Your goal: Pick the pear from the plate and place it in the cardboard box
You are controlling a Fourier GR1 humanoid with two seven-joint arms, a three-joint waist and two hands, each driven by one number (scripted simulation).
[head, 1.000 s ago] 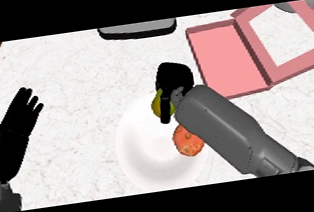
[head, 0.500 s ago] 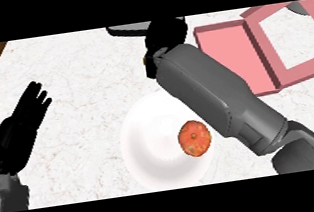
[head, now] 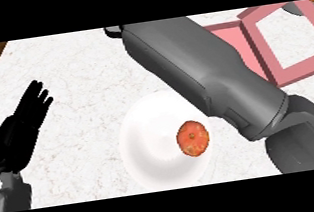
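Looking down at the counter [head: 73, 69]: right forearm [head: 201, 76] runs diagonally from lower right up to the top edge, and the right hand [head: 113, 32] is almost entirely cut off there. Only a dark sliver shows, so can't tell whether its fingers are curled or what, if anything, they hold.

Pear: not visible anywhere. Not on the plate [head: 148, 154]; the only thing on it is a round orange-red fruit [head: 193, 138], right of centre, close beside the forearm's underside. My guess is the pear sits in the hidden hand, but nothing here confirms it.

Pink box [head: 285, 39] lies open at upper right, partly covered by the forearm. No cardboard-coloured box in sight, so I take this one as the target.

Key relation: box is to the right of the right hand, across the forearm's own line. Hand needs to swing right and slightly toward the robot to get over the opening.

Left hand [head: 21, 127] rests open at the left edge, fingers up, well apart from plate and box. Right arm is the nearer one.
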